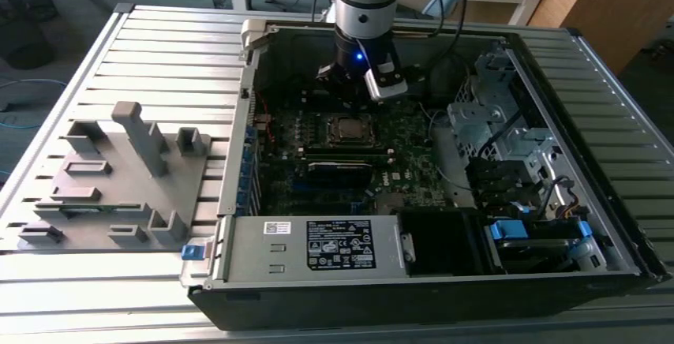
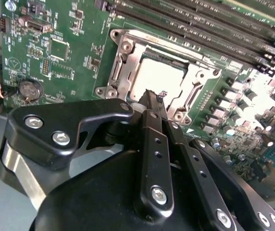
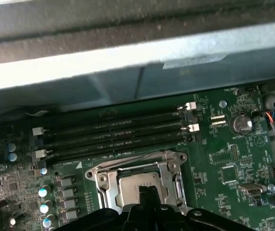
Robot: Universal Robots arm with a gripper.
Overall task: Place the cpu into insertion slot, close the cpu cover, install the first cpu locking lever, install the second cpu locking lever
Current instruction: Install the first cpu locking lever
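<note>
Inside the open computer case, the cpu (image 1: 349, 129) lies flat in the insertion slot on the green motherboard (image 1: 305, 186), its dull silver top showing. The cpu cover (image 2: 126, 54), a silver frame, lies down around the cpu (image 2: 162, 76). My gripper (image 2: 152, 95) hangs just above the socket's edge, its two black fingers (image 2: 149, 139) pressed together with nothing visible between them. In the first wrist view the gripper (image 3: 149, 191) overlaps the near edge of the cpu (image 3: 135, 183) and cpu cover (image 3: 102, 179). In the exterior view the gripper (image 1: 346, 84) sits over the far side of the socket.
Long black memory slots (image 3: 113, 134) run beside the socket. A coin battery (image 3: 241, 124) sits nearby. The case wall (image 3: 127, 62) rises close behind. A power supply (image 1: 316, 245) and drive cage (image 1: 506, 139) fill the case. A grey fixture (image 1: 116, 178) stands at the exterior view's left.
</note>
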